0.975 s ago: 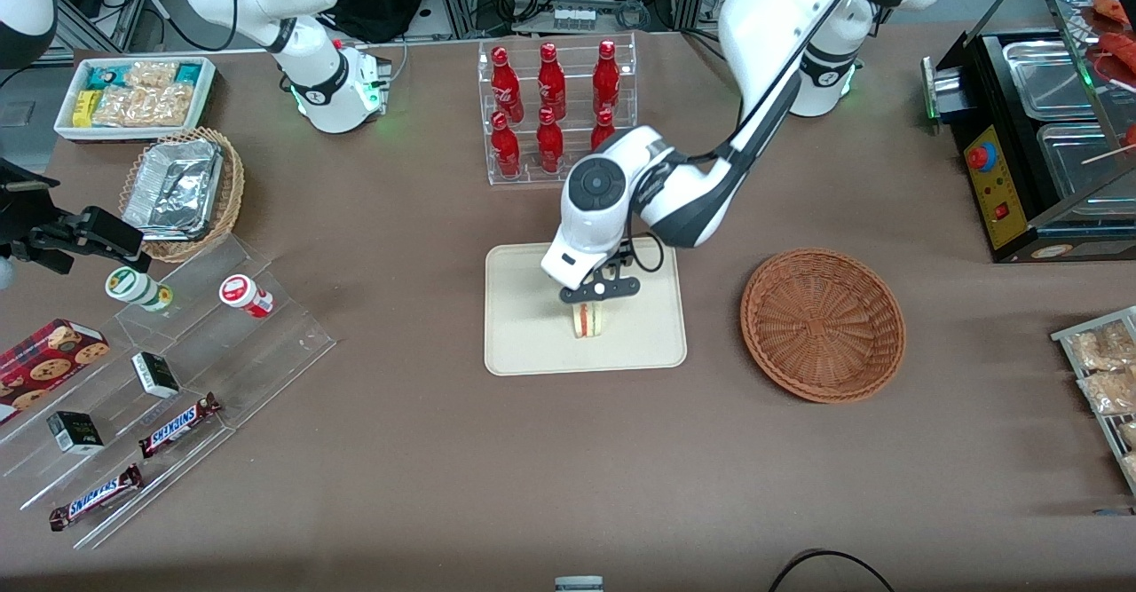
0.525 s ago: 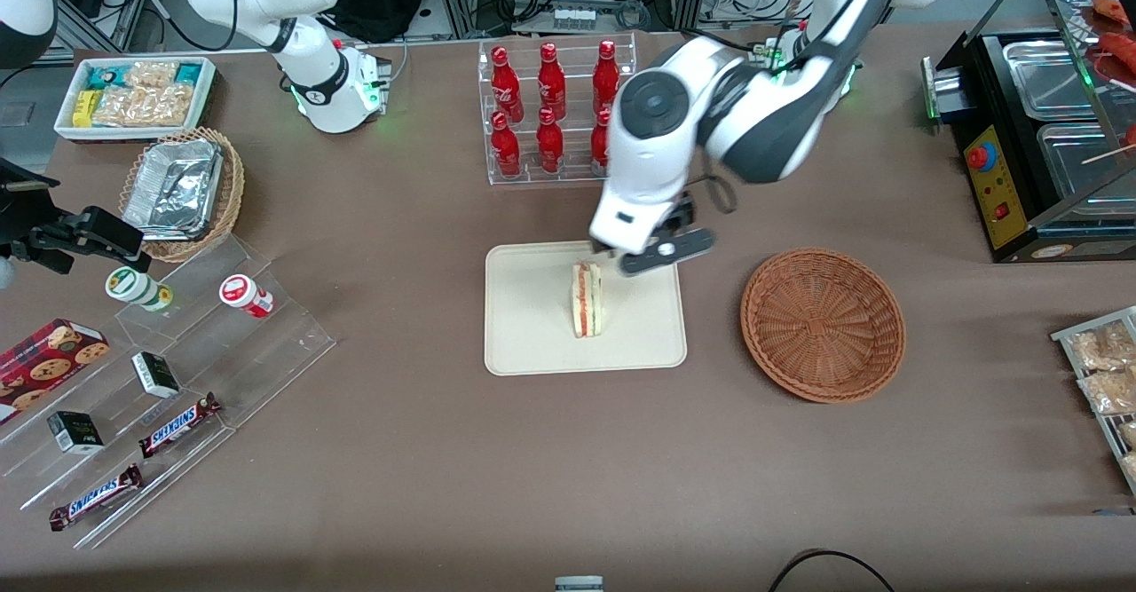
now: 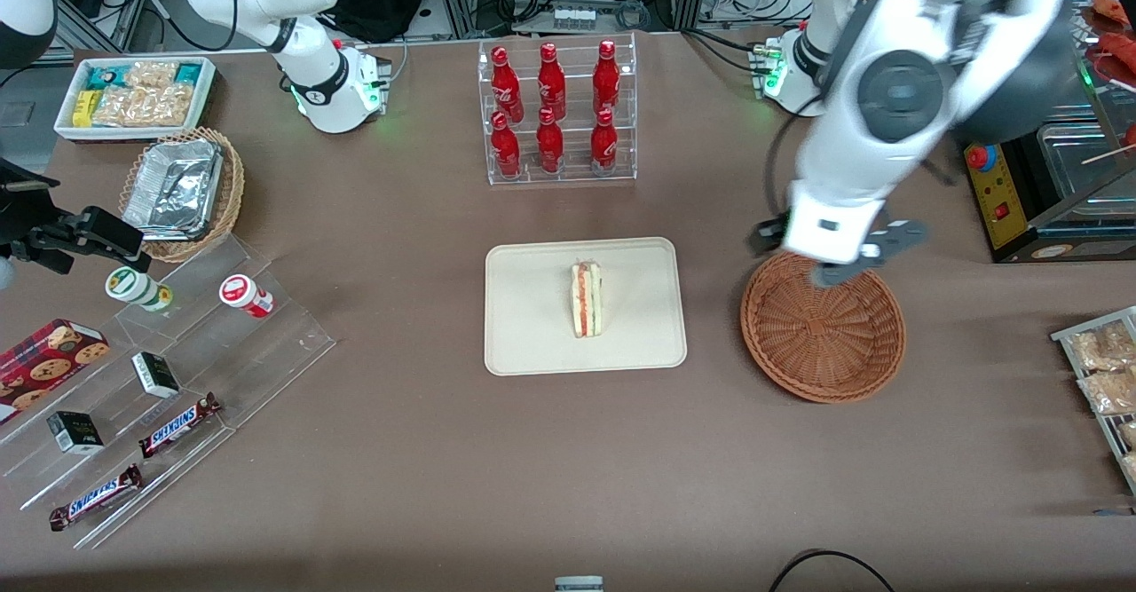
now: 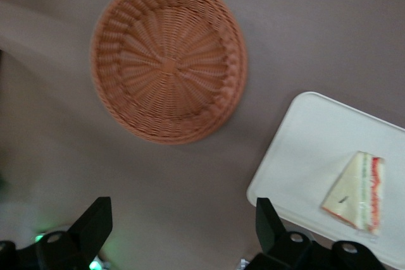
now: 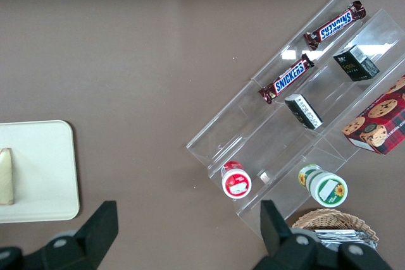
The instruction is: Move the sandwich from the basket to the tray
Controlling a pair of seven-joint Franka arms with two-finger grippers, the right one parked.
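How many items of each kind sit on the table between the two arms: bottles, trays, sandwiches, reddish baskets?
Bottles: 6, red, in the clear rack
Tray: 1
Sandwich: 1, lying on the tray
Basket: 1, nothing in it
Total: 9
The gripper is open, above the basket's rim.

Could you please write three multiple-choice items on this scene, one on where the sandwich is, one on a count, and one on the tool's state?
1. Where is the sandwich?
A. in the basket
B. on the tray
C. on the bare table

2. How many red bottles stand in the clear rack?
A. four
B. six
C. eight

3. What state is the tool in?
A. open, holding nothing
B. shut on the sandwich
C. shut on a bottle

Answers:
1 B, it lies on the tray.
2 B, two rows of three.
3 A, its fingers stand apart above the basket.
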